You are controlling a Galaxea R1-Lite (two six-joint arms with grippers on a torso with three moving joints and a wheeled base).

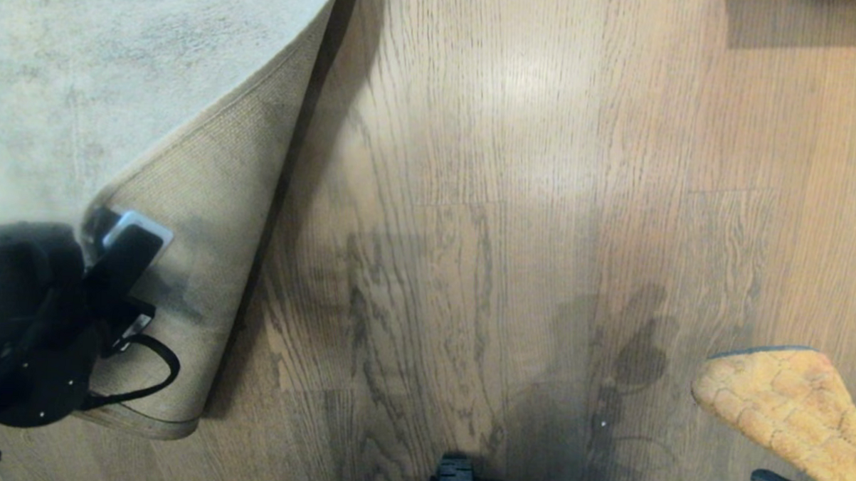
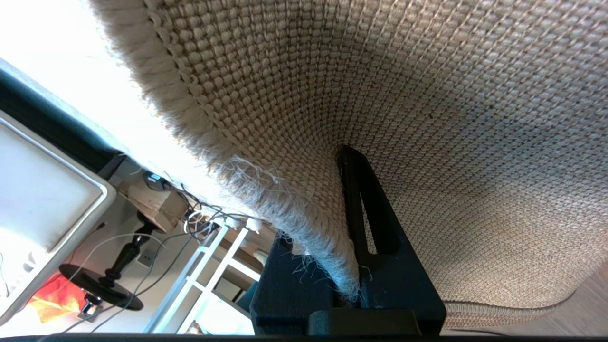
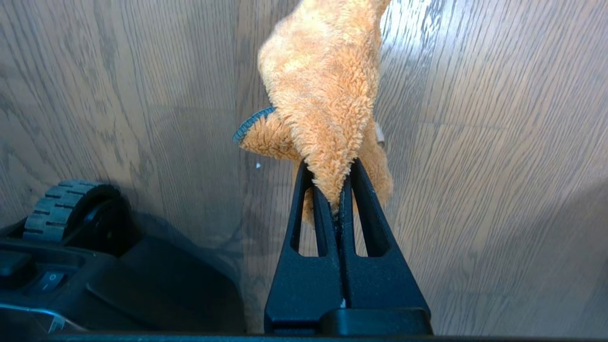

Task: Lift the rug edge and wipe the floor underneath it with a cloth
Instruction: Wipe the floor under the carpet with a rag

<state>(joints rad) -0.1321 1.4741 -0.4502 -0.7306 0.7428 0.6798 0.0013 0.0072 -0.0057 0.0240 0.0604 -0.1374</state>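
Right wrist view: fingers (image 3: 339, 190) pinching cloth (image 3: 323, 95)

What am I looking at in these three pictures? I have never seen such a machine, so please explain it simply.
This is a two-armed robot on wheels. The wide picture is from its head, looking down at the floor. The other two are from cameras on each wrist. The left pincer is shut on the rug edge, folding the rug back so its woven underside shows. The right pincer is shut on the cloth, held above the bare wood. The black wheel belongs to the robot's base.
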